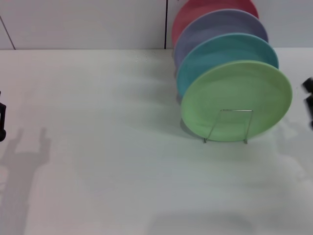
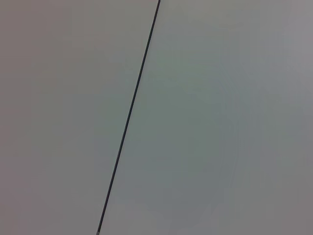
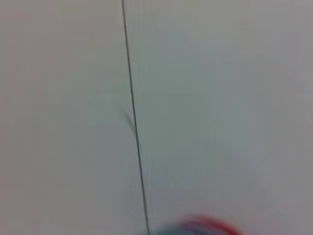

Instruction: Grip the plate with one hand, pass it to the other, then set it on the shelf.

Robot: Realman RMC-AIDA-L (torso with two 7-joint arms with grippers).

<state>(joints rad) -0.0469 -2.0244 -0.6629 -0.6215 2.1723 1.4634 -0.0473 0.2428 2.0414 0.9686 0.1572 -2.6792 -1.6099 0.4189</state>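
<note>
The light green plate (image 1: 236,100) stands upright at the front of the thin wire shelf (image 1: 229,126) on the white table, right of centre in the head view. Behind it in the same rack stand a turquoise plate (image 1: 222,50), a lavender plate (image 1: 215,27) and a red plate (image 1: 205,10). Only a dark sliver of my left gripper (image 1: 2,120) shows at the left edge, far from the plates. A dark bit of my right gripper (image 1: 309,100) shows at the right edge, just right of the green plate and apart from it. Neither gripper holds anything I can see.
The white table (image 1: 112,161) stretches out left of and in front of the rack. A pale wall with a dark vertical seam (image 2: 129,117) fills both wrist views. The right wrist view catches a red and teal plate edge (image 3: 200,226).
</note>
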